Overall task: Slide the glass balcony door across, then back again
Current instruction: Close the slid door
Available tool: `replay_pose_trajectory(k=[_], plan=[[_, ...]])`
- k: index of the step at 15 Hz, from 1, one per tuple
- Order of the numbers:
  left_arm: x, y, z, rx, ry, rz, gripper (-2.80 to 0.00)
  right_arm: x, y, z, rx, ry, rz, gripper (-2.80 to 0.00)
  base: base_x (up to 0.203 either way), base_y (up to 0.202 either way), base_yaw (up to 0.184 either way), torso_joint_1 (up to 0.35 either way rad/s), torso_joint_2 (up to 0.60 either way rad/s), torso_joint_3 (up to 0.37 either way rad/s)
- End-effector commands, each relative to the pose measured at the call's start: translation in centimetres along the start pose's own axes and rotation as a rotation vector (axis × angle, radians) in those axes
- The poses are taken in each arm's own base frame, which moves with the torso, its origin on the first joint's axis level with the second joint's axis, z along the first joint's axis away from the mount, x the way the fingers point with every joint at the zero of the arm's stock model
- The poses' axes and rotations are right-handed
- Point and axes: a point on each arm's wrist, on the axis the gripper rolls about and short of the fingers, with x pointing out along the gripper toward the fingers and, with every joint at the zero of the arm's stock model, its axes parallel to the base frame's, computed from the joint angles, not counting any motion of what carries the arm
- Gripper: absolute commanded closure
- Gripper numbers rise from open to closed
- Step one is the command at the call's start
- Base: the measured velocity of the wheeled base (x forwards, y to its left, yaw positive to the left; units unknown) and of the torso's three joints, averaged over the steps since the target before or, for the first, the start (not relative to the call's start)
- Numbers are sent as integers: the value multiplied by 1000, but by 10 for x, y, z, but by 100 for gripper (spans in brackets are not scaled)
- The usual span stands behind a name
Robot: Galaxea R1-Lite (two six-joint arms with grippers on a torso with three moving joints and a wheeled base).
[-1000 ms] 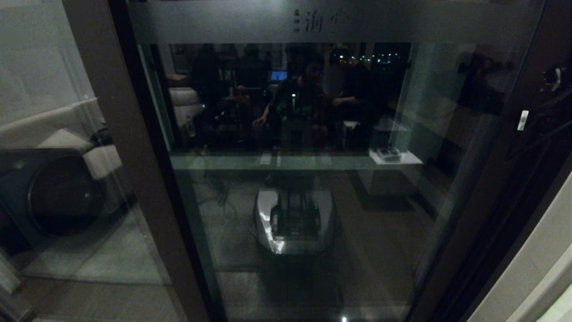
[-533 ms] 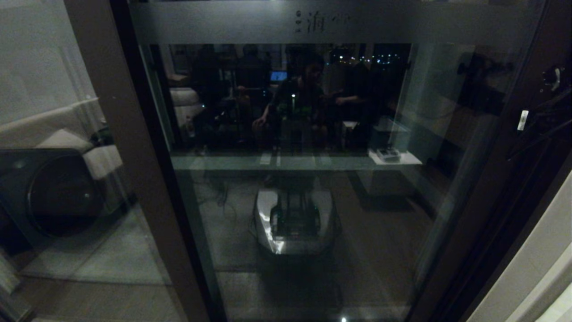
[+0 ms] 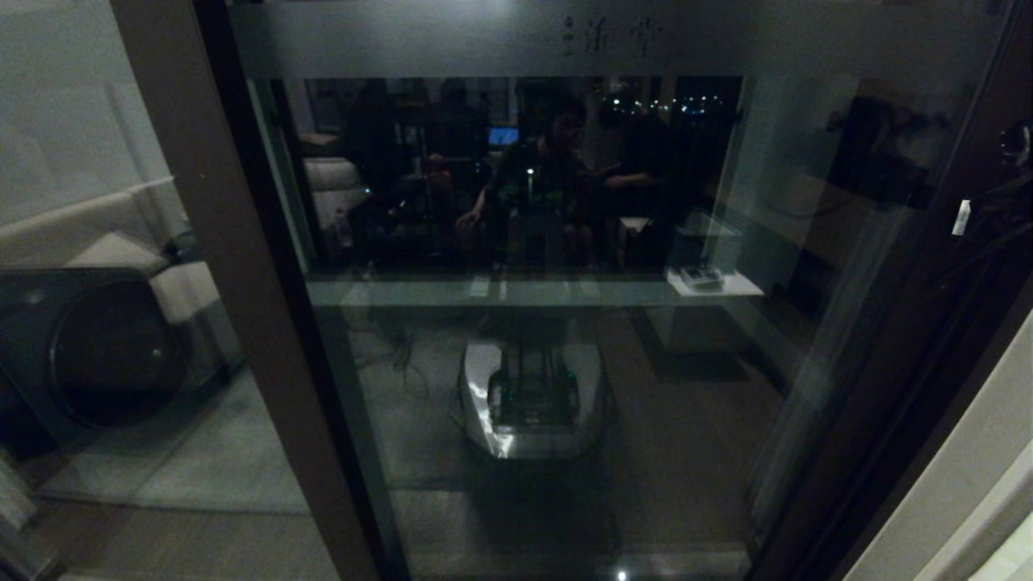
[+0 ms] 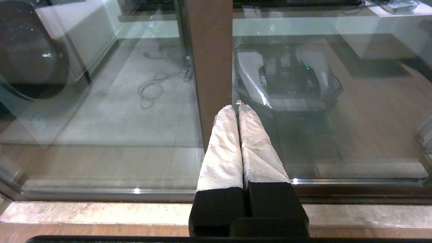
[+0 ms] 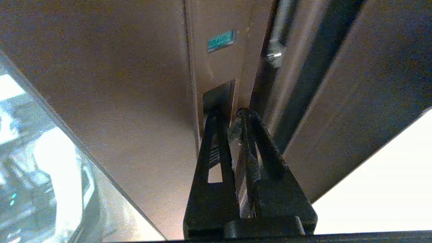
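Observation:
The glass balcony door (image 3: 524, 355) fills the head view, with a frosted band (image 3: 484, 40) along its top and a dark brown edge stile (image 3: 920, 266) at the right. In the right wrist view, my right gripper (image 5: 229, 114) is at the narrow handle slot (image 5: 219, 96) in that stile (image 5: 216, 60). One finger reaches into the slot, the other lies on the stile's outer edge, and the two are shut on the lip between. My left gripper (image 4: 235, 106) is shut on nothing, its white-wrapped fingers (image 4: 222, 148) pointing at a brown upright (image 4: 211, 50) low by the sill.
Behind the pane at the left are a pale sofa (image 3: 97, 234) and a dark round-fronted appliance (image 3: 105, 347). My own base is mirrored in the glass (image 3: 533, 395). A pale wall (image 3: 968, 484) adjoins the door frame at the right. A stone sill (image 4: 101, 212) runs below the glass.
The door has slid a little to the right: the frosted lettering and the small white tag on the right stile both sit further right than before.

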Motion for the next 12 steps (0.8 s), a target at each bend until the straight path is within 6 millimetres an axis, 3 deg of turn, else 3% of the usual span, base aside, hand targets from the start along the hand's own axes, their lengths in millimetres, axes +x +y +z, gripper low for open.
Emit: replay_pose_trajectory(k=[1, 12], plan=[[0, 0, 0, 0, 2, 0, 0, 1, 1, -3, -4, 19, 5, 0, 0, 0, 0, 0, 0, 0], [0, 0, 0, 0, 2, 0, 0, 3, -2, -4, -3, 19, -2, 0, 0, 0, 0, 0, 0, 0]])
